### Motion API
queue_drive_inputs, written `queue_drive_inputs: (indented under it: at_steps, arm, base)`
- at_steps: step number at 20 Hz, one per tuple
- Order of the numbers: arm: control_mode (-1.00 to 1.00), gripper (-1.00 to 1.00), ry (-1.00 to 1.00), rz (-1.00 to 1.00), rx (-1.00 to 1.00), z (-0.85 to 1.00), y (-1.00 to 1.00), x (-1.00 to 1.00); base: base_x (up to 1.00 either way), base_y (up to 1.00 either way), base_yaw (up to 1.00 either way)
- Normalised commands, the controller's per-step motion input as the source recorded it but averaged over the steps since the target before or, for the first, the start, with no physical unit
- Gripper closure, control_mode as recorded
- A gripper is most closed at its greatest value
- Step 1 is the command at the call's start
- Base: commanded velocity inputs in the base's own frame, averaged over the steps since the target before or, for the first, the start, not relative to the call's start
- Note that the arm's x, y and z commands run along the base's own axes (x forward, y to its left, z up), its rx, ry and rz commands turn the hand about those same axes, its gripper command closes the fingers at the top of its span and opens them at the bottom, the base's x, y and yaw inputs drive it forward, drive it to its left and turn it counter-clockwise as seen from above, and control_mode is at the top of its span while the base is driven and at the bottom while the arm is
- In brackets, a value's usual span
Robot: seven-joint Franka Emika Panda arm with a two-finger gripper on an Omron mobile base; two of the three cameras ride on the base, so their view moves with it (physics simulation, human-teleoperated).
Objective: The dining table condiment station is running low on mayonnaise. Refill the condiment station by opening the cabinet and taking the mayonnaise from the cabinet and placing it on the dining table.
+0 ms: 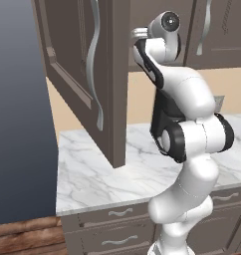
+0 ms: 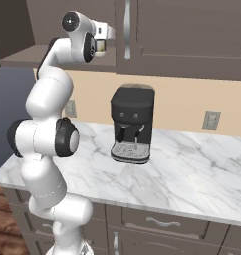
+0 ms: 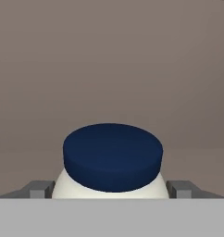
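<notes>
The mayonnaise [image 3: 113, 157] fills the lower middle of the hand view: a whitish jar with a dark navy lid, standing upright in front of the cabinet's plain grey-brown back wall. My gripper [image 3: 110, 189] sits around it, one grey fingertip [image 3: 40, 189] against its left side and the other [image 3: 181, 187] against its right side. In the left base view the cabinet [image 1: 82, 64] has its door swung open toward me, and my hand [image 1: 138, 35] reaches in behind the door's edge. The dining table is out of view.
The open door's long wavy silver handle [image 1: 95, 69] hangs close to my arm's left. A black coffee machine [image 2: 132, 124] stands on the marble counter [image 2: 192, 169] below the cabinets. Low drawers [image 1: 117, 234] run under the counter. Another shut cabinet door [image 2: 187, 30] lies to the right.
</notes>
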Motion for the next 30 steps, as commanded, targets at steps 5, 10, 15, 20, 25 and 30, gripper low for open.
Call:
queue_drive_inputs:
  at_steps: [5, 10, 15, 20, 25, 30]
  arm:
    - [-1.00, 1.00, 0.00, 0.00, 0.00, 0.00, 0.00, -0.16]
    - [-1.00, 1.00, -0.10, 0.00, 0.00, 0.00, 0.00, -0.73]
    - [-1.00, 1.00, -0.18, 0.00, 0.00, 0.13, 0.00, -1.00]
    - [-1.00, 1.00, -0.11, 0.00, 0.03, 0.28, 0.00, -1.00]
    - [-1.00, 1.00, -0.03, 0.01, 0.03, 0.25, 0.00, -1.00]
    - [-1.00, 1.00, 0.02, 0.03, 0.00, 0.03, 0.00, -1.00]
  base:
    - [0.00, 0.00, 0.00]
    - [0.00, 0.00, 0.00]
    - [0.00, 0.00, 0.00]
    - [0.00, 0.00, 0.00]
    - [0.00, 0.00, 0.00]
    - [0.00, 0.00, 0.00]
